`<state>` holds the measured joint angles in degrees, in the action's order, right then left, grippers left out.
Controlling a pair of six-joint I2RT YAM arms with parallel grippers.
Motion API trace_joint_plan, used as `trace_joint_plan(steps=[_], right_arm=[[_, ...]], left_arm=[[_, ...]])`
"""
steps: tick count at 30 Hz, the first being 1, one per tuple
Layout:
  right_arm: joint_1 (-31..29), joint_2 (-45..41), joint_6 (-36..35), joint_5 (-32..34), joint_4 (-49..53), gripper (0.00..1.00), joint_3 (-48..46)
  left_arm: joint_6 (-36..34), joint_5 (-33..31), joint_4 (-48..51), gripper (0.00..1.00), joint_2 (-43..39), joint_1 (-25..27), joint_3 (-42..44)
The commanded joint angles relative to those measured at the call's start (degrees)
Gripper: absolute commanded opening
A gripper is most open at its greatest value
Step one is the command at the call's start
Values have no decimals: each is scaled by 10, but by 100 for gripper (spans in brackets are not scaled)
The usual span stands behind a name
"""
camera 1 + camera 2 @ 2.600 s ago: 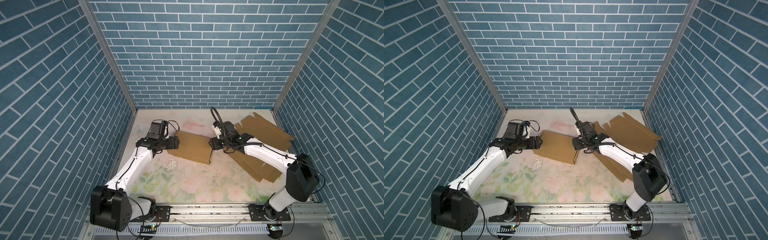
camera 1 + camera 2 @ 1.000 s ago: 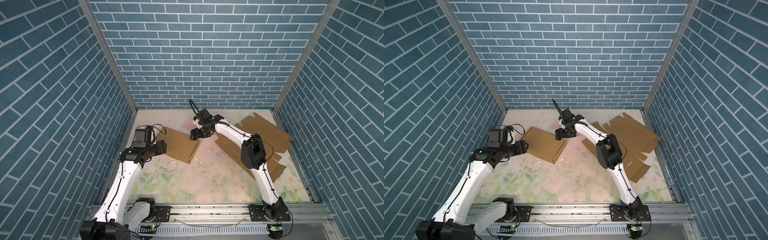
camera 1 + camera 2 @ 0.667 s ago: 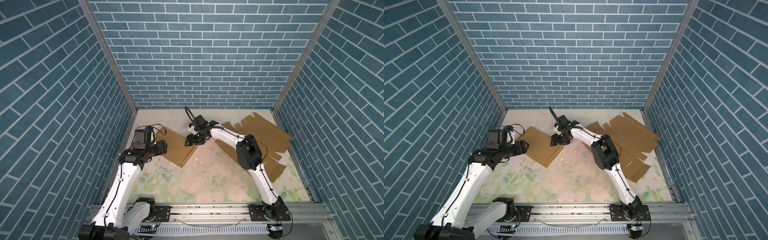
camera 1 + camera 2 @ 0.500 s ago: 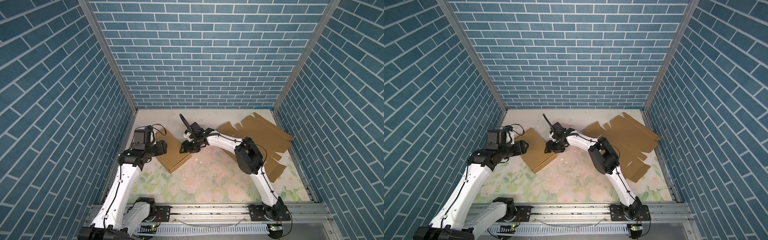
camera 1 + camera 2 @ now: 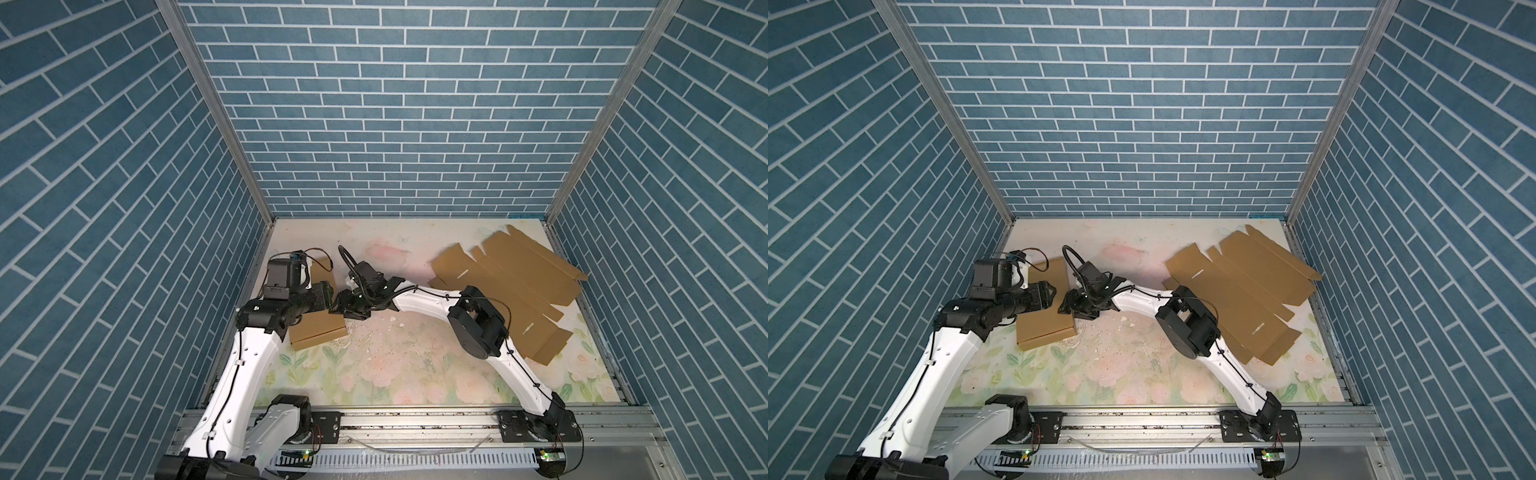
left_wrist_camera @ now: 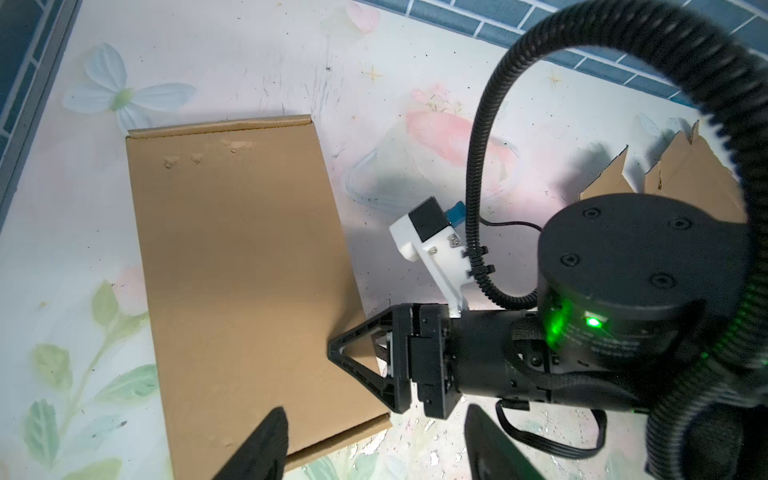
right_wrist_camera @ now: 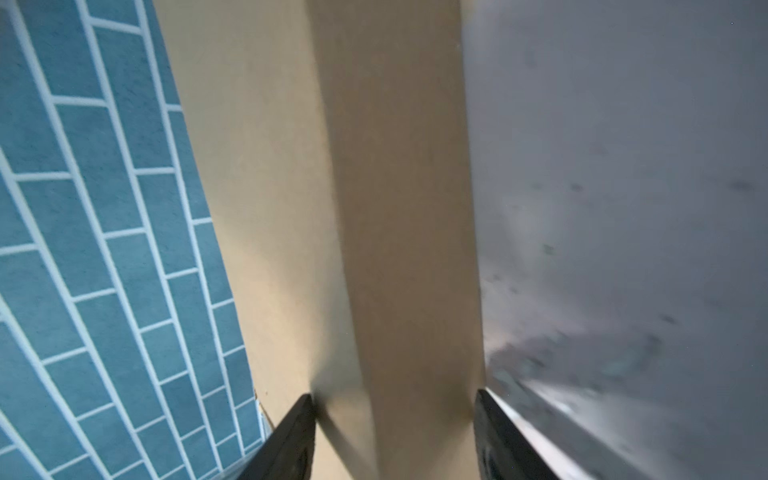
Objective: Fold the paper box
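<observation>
Lying on the table (image 5: 395, 365) well apart from the cardboard blanks (image 5: 511, 274): folded cardboard box (image 5: 316, 332), right gripper (image 5: 341, 308) jaws straddling its blank-side edge, grip unclear, probably to shift it; left gripper (image 5: 1051, 296) jaws open, empty.

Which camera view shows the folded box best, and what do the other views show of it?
The left wrist view: the folded box shows nearly its whole top face, sharp and close. In both top views the box is small and partly hidden. The right wrist view shows a blurred part of the box.
</observation>
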<state>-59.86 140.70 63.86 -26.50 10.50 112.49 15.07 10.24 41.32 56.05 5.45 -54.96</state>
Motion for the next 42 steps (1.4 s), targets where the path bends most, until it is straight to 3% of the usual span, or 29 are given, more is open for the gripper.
trace_joint_plan(steps=[1, 6, 13, 20, 26, 33, 42], right_arm=[[-14, 37, 66, 24, -17, 59, 57], [-16, 107, 80, -23, 8, 59, 177], [-2, 73, 46, -65, 16, 63, 168], [62, -114, -110, 19, 111, 64, -21], [162, -297, -200, 101, 137, 64, -250], [292, -453, -288, 165, 165, 63, -424], [397, -553, -315, 155, 137, 63, -553]], left_arm=[[-14, -7, 5, 68, 5, 2, -14], [-22, -6, 9, 68, 12, 1, -28], [-32, -6, 29, 68, 25, 1, -63], [-27, -9, 12, 66, 45, 13, -64], [-30, -46, -48, 67, 130, 102, -78], [-37, -34, -134, 70, 340, 216, -186], [-31, 30, -166, 72, 573, 238, -377]])
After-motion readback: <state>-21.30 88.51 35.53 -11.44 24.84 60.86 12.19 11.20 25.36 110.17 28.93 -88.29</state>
